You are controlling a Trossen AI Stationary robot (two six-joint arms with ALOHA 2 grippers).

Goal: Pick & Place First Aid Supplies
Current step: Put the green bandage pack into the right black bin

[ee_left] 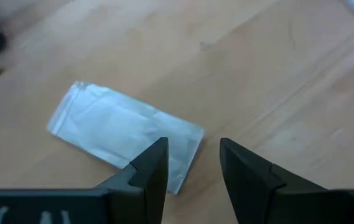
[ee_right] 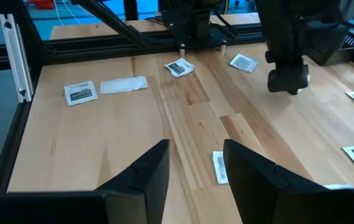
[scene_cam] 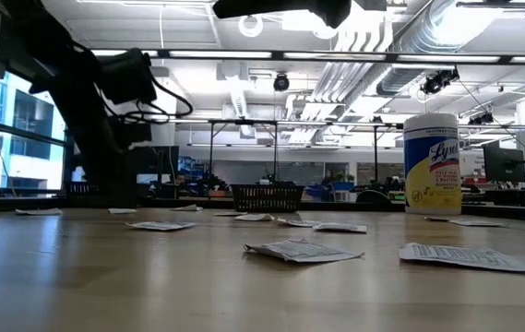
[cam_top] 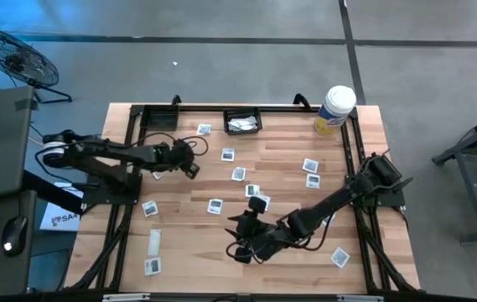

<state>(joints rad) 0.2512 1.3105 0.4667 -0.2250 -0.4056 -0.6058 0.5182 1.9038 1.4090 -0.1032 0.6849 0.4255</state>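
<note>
Many first aid packets (cam_top: 215, 205) are being shown scattered over the wooden counter (cam_top: 288, 180), with both arms reaching in.

Held open and empty, the left end effector (ee_left: 193, 160) is being poised over a plain white packet (ee_left: 125, 134) lying flat left of centre in the high view, well in from the counter's left edge. The right end effector (ee_right: 195, 163) is likewise being held open with nothing gripped, low in the frame's centre above bare wood. A black basket (cam_top: 243, 121) with white packets inside and a white tub (cam_top: 334, 110) are being kept along the upper edge.
</note>
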